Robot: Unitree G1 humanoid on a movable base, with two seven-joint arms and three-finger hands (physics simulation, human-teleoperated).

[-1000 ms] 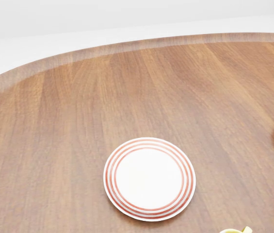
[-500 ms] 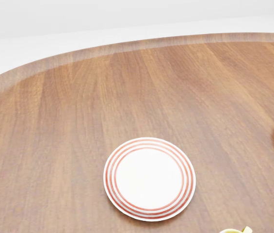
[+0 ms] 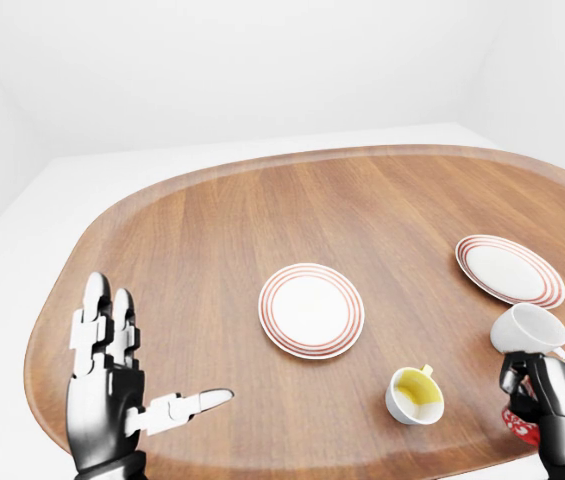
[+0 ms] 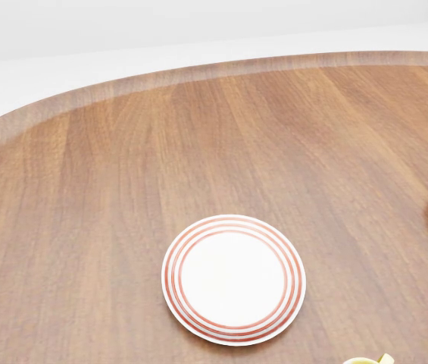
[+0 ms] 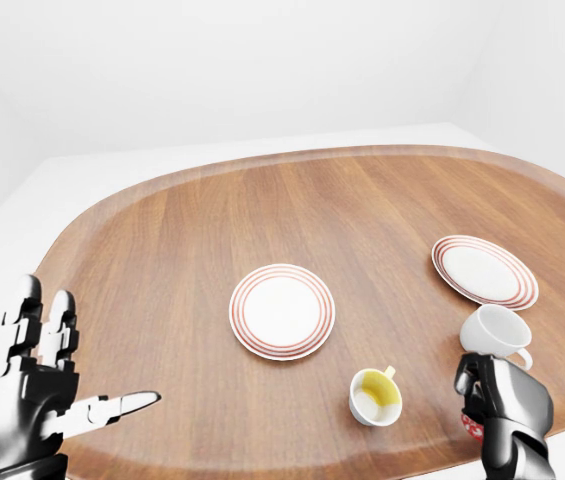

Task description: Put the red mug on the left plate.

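Note:
The red mug [image 3: 521, 427] shows only as a red sliver with white specks under my right hand [image 3: 534, 396], at the bottom right of the left-eye view. The fingers curl round it, shut on it. The left plate [image 3: 311, 310], white with red rings, lies bare in the middle of the wooden table [image 3: 212, 230], well to the left of that hand. My left hand [image 3: 152, 360] is held up over the table's lower left edge, open, with the fingers spread and the thumb pointing right. In the head view the left plate [image 4: 233, 278] sits at centre bottom.
A white mug [image 3: 529, 328] lies tilted just above my right hand. A yellow mug [image 3: 414, 394] stands between that hand and the left plate. A second ringed plate [image 3: 509, 270] lies at the right. The table's curved rim runs close along the bottom.
In the head view the black shape of my left hand at the left edge has sunk lower and shows less. The plates and the table have not shifted.

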